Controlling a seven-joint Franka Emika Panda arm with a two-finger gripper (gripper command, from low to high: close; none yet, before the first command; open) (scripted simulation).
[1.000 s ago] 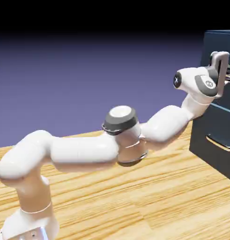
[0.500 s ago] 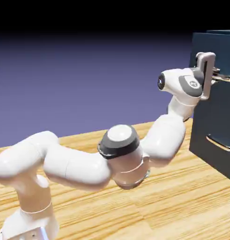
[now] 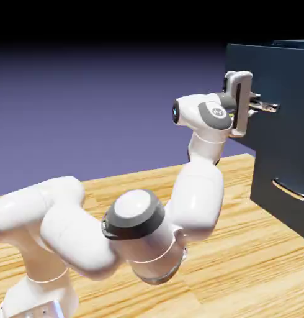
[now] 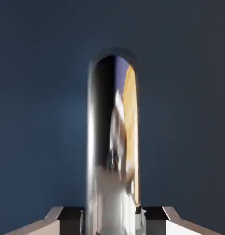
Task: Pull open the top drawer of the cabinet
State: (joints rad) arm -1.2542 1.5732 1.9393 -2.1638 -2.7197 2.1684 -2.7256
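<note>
White two-finger gripper point(image 3: 259, 107) was closed on the slim silver bar handle point(image 4: 112, 147), fingers either side; dark navy-blue top drawer point(image 3: 269, 81) stood pulled out at upper right of the exterior view, front facing the frame's left; handle's long axis ran vertically up the hand view's middle, lower end between the fingertips; dark navy-blue boxy cabinet point(image 3: 281, 214) filled the right edge

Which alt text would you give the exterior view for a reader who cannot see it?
A white robot arm's gripper is closed on the silver handle of a dark blue cabinet's top drawer, which stands well open. Below, the lower drawer is shut above a light wooden table.
</note>
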